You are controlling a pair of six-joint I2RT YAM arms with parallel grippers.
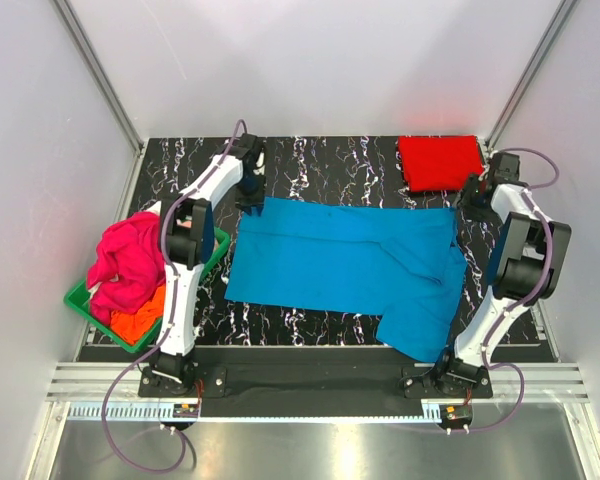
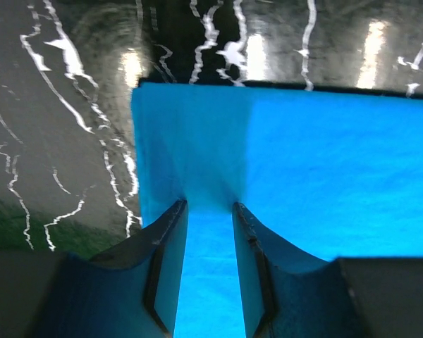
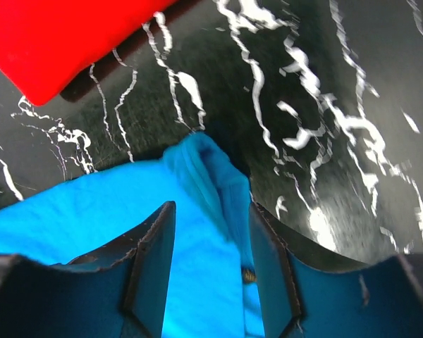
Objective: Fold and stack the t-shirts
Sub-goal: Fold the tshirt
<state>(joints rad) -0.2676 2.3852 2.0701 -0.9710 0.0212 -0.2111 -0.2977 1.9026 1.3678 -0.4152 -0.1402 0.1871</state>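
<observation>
Dark fingers of the left gripper (image 2: 208, 205) stand apart over the smooth blue t-shirt (image 1: 340, 260), which lies spread flat on the black marbled table (image 1: 320, 160). The right gripper (image 3: 211, 204), also parted, straddles its rumpled corner. Both arms reach far. Four shirts: blue, a squarely folded red t-shirt (image 1: 440, 162), and a crumpled magenta t-shirt (image 1: 125, 262) and orange t-shirt (image 1: 135, 322) in a green basket (image 1: 80, 300).

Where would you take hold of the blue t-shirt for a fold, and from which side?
The blue t-shirt lies flat on the table, so only its edges can be pinched. Probably take the two corners of its far edge, coming down from above: that edge is straight and smooth, while the near right part is bunched.
</observation>
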